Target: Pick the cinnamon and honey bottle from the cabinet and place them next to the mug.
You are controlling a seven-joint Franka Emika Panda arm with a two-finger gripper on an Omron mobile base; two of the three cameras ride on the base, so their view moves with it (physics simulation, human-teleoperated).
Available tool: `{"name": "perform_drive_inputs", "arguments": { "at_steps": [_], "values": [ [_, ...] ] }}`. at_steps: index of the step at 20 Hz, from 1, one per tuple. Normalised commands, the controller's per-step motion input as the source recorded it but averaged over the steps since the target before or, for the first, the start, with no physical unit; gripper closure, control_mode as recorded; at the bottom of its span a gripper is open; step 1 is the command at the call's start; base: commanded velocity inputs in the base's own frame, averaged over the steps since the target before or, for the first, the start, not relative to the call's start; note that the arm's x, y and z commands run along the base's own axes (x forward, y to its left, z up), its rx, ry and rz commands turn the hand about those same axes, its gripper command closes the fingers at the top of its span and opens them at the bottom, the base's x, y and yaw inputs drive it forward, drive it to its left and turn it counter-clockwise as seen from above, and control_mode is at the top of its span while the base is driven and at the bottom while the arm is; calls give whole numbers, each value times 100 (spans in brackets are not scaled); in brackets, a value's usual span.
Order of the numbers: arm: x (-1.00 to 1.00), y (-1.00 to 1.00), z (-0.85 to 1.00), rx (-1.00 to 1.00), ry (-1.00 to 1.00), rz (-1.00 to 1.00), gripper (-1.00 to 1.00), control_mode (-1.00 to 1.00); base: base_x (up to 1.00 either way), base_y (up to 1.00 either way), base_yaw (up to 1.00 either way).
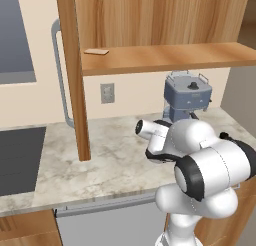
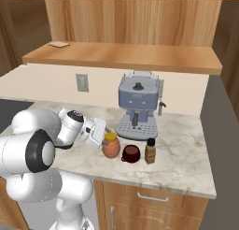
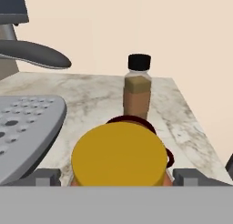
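Note:
The honey bottle (image 2: 111, 146), a squat orange jar with a yellow lid, stands on the marble counter just left of the small dark reddish mug (image 2: 131, 153). The slim brown cinnamon (image 2: 150, 151) with its dark cap stands upright just right of the mug. My gripper (image 2: 103, 133) reaches in low from the left, right at the honey bottle. In the hand view the yellow lid of the honey bottle (image 3: 119, 155) sits between my gripper's (image 3: 117, 177) wide-apart fingertips, with small gaps on both sides. Behind it are the mug's rim (image 3: 136, 120) and the cinnamon (image 3: 138, 89). The cabinet's shelf (image 1: 165, 57) runs above.
A blue-grey coffee machine (image 2: 137, 105) stands behind the three items, its drip tray (image 3: 22, 127) close on the left in the hand view. The cabinet's open door edge (image 1: 72, 75) and grey handle (image 1: 59, 75) hang over the counter's left. A small flat thing (image 1: 96, 51) lies on the shelf.

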Motion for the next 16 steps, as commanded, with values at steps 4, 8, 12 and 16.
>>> {"name": "perform_drive_inputs", "arguments": {
  "at_steps": [4, 8, 12, 16],
  "values": [
    [0, 0, 2, 0, 0, 0, -100, -100, 0, 0, 0],
    [-3, 0, 32, 0, 0, 0, -100, -100, 0, 0, 0],
    [-1, 1, 51, 0, 0, 0, -100, -100, 0, 0, 0],
    [-2, 0, 53, 0, 0, 0, -100, -100, 0, 0, 0]
  ]
}}
